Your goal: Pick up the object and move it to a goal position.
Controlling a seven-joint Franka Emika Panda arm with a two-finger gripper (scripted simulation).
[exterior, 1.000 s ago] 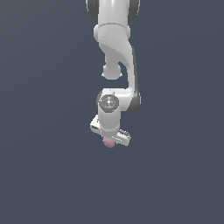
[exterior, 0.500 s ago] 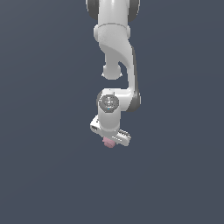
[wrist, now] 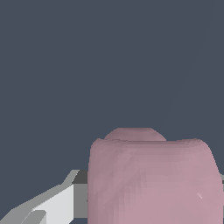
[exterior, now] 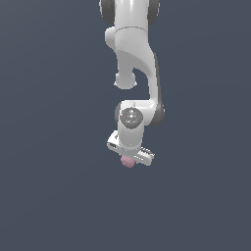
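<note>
The object (exterior: 128,163) is a small pale pink rounded lump with a domed bump at its far end. In the exterior view it pokes out just below my white gripper (exterior: 129,159), which hangs from the arm near the middle of the picture. In the wrist view the object (wrist: 153,179) fills much of the picture, very close to the camera. One grey-white finger (wrist: 57,205) presses against its side, and the other finger is hidden behind it. The gripper is shut on the object, which is far narrower than the hand.
A flat, plain dark blue-grey surface (exterior: 49,196) fills the background all around. Nothing else shows in either view, and no marker is visible.
The gripper and the pink lump have drifted slightly toward the exterior view's right and a touch lower. The grip looks the same.
</note>
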